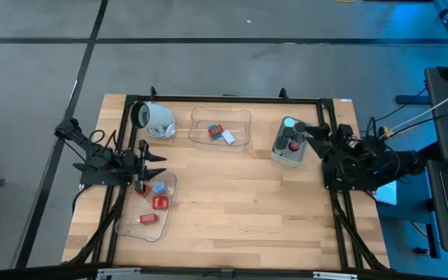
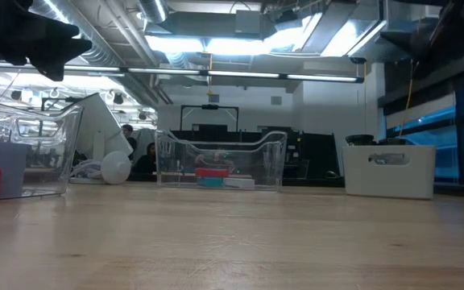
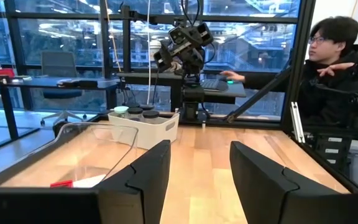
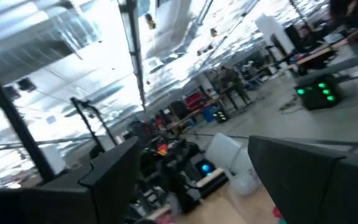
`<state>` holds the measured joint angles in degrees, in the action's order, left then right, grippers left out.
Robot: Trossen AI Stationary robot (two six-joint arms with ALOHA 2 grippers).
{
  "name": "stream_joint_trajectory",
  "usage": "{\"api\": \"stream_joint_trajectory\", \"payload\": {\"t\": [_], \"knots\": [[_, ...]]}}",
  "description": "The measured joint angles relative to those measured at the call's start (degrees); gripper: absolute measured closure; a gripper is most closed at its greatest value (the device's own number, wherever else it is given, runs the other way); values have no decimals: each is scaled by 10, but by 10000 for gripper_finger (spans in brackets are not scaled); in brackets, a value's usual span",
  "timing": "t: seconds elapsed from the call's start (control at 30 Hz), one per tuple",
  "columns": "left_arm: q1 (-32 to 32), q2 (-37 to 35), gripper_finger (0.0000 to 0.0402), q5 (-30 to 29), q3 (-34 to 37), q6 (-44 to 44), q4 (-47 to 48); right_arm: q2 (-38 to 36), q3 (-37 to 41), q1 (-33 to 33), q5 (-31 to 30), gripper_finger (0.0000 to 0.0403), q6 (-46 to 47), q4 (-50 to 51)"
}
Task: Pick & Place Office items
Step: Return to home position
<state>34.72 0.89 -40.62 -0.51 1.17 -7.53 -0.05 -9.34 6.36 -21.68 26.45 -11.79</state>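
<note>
My left gripper (image 1: pixel 160 165) is open and empty, level, above the far end of a clear tray (image 1: pixel 140 227) at the near left. The tray holds a red block (image 1: pixel 160 202), a blue-topped knob (image 1: pixel 158 187) and a small red piece (image 1: pixel 145 219). My right gripper (image 1: pixel 301 131) is open and empty, beside a grey square tub (image 1: pixel 288 159) at the far right. The tub holds a teal-topped knob (image 1: pixel 288 123), some black knobs (image 1: pixel 285 133) and a red-topped knob (image 1: pixel 292 145). A second clear tray (image 1: pixel 243 118) at the far middle holds red, teal and pale pieces (image 1: pixel 221 134).
A white mug (image 1: pixel 157 118) lies on its side at the far left, beside the far tray. A black frame (image 1: pixel 224 99) runs round the table's edges. A person (image 3: pixel 334 68) sits beyond the table's right side. Bare wood lies in the middle and near right (image 1: pixel 255 210).
</note>
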Motion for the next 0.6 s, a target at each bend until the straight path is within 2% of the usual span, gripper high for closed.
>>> {"api": "stream_joint_trajectory", "payload": {"t": [0.3, 0.6], "knots": [[0, 0, 238, 0, 0, 0, 0, 0, 0, -87, 1, 102, 0, 7], [0, 0, 239, 1, 0, 0, 0, 0, 0, -208, 1, 102, 0, 8]]}}
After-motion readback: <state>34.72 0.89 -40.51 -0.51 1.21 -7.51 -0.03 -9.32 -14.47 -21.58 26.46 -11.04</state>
